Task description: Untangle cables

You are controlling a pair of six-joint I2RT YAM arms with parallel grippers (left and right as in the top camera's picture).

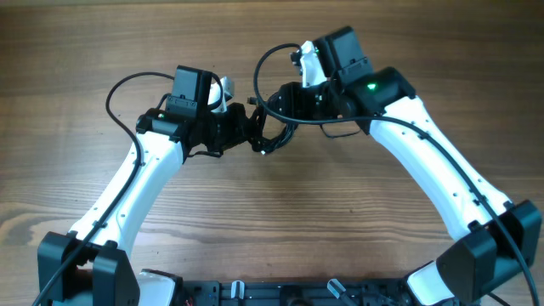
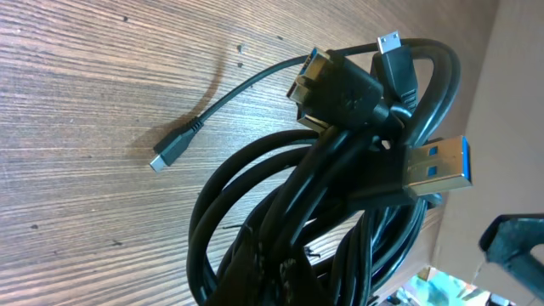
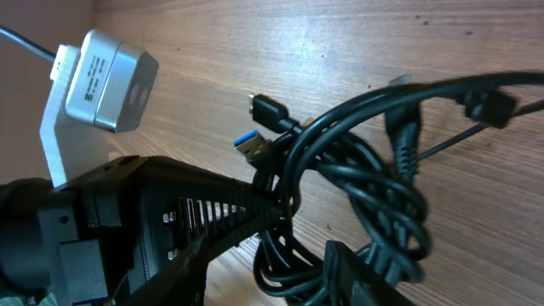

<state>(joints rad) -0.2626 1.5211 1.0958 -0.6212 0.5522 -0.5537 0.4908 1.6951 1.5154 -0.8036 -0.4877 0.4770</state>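
Cables (image 2: 327,200) tight in left tool (image 1: 254,133)

cables (image 2: 340,178): black | USB plug (image 2: 438,166): blue insert, silver shell | table (image 2: 85,85): brown woodgrain

Pale wood-grain table (image 1: 272,229) fills the background, evenly lit, flecked with small dark specks.
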